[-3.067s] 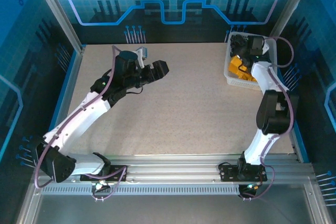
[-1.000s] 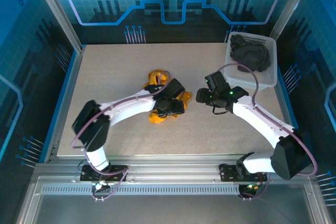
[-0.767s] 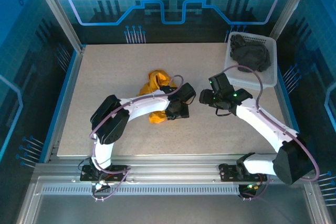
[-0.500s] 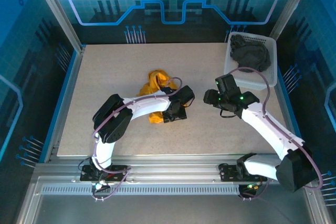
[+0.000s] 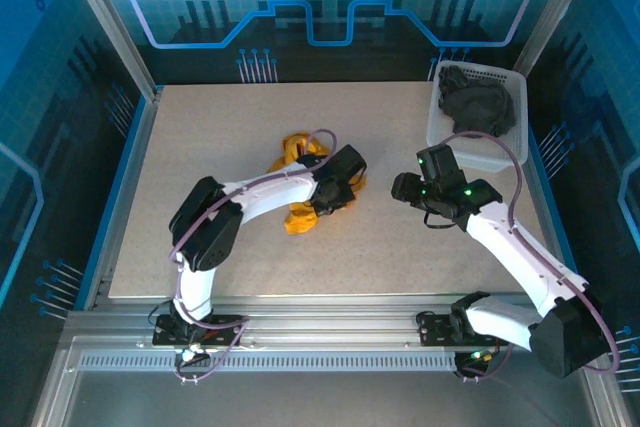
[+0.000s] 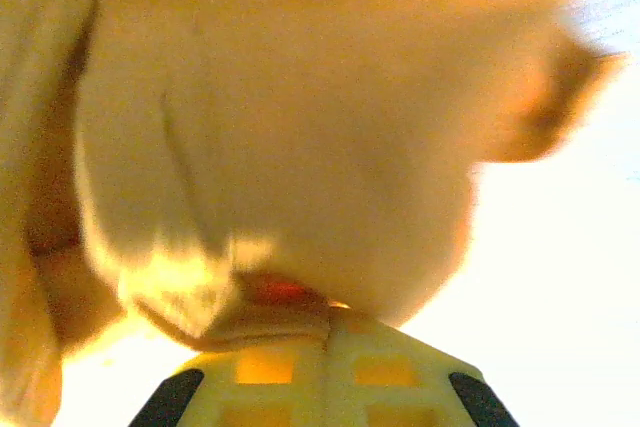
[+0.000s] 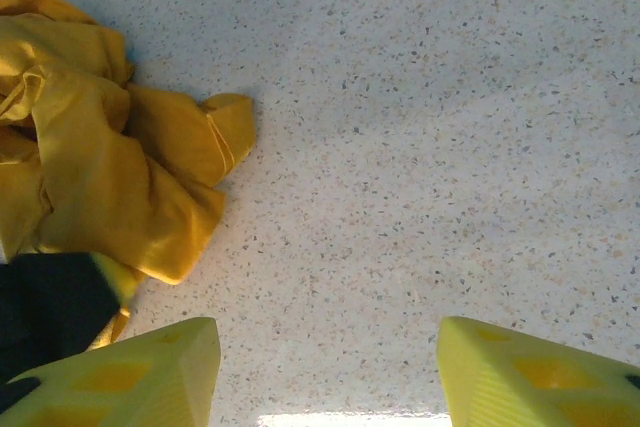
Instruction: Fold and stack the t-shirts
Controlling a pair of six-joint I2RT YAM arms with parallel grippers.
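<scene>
The mustard-orange t-shirt (image 5: 293, 215) lies crumpled in the middle of the table (image 5: 220, 137). My left gripper (image 5: 330, 199) sits at its right edge, fingers together with a fold of the cloth (image 6: 280, 127) pinched at their tips (image 6: 335, 312). My right gripper (image 5: 403, 187) hovers open over bare table to the right of that shirt (image 7: 90, 177), its fingers (image 7: 150, 367) wide apart and holding nothing. The dark charcoal t-shirt (image 5: 478, 105) is bunched in the white basket (image 5: 433, 119).
The basket stands at the table's back right corner. Blue side rails (image 5: 125, 172) and the metal frame bound the table. Bare tabletop stretches to the left of and in front of the mustard shirt.
The mustard shirt went from the basket to the table's middle. Over the last second the right gripper drew back to the right and the left gripper shifted slightly at the shirt's right edge.
</scene>
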